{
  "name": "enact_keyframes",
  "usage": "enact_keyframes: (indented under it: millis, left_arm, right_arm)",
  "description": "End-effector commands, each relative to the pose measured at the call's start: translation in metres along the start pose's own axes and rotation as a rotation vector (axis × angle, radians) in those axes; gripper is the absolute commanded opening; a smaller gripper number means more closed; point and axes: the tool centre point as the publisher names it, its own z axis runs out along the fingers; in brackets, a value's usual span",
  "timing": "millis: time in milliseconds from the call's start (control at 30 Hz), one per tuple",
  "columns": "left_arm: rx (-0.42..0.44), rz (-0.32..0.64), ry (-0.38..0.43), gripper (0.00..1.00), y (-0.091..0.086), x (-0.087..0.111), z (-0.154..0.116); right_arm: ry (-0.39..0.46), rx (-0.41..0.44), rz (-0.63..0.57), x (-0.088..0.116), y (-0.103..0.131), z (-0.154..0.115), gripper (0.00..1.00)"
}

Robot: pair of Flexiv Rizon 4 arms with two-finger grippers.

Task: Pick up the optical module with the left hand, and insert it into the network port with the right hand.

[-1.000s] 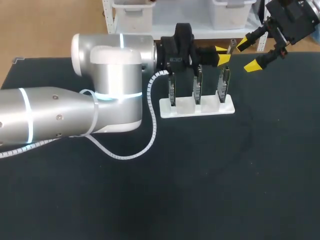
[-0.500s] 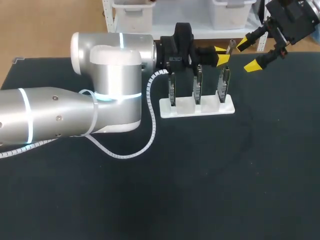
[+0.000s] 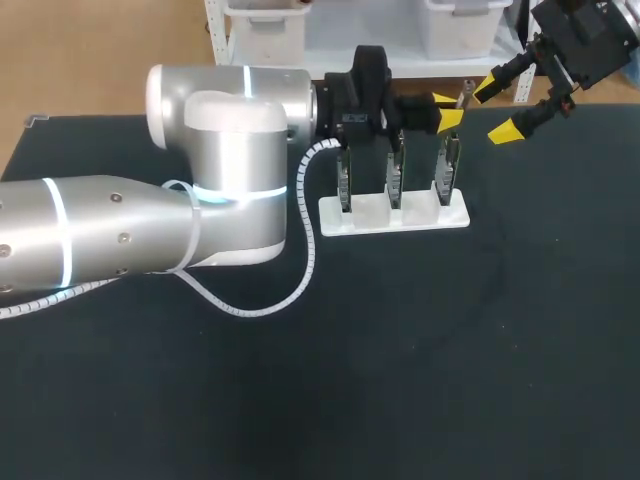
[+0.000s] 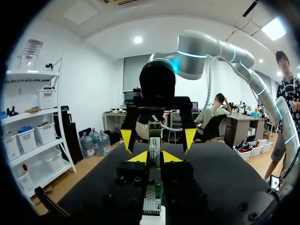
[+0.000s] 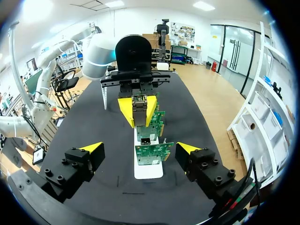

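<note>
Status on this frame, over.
Left pincer shut on optical module. Right pincer open, facing it, apart. Circuit cards in white rack below; nothing between pincers.

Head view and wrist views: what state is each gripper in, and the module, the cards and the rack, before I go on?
Left gripper: shut on the module.
Module: held upright above the cards, not in a port.
Right gripper: open, empty, apart from the module.
Cards: three, standing upright in the rack.
Rack: flat on the table.

Bright, even o/h ceiling light
</note>
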Motion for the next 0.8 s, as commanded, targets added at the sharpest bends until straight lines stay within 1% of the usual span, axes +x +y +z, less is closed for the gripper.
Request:
enact_keyframes:
  millis: [33, 800]
  left_arm:
    - [0.007, -0.002, 0.001, 0.0, 0.0027, 0.0006, 0.0028]
    - [0.011, -0.001, 0.002, 0.0, 0.002, 0.0003, 0.0043]
  right_arm:
    - [0.001, 0.004, 0.0, -0.0002, 0.0016, 0.0, 1.0]
    - [0.001, 0.004, 0.0, -0.0002, 0.0016, 0.0, 1.0]
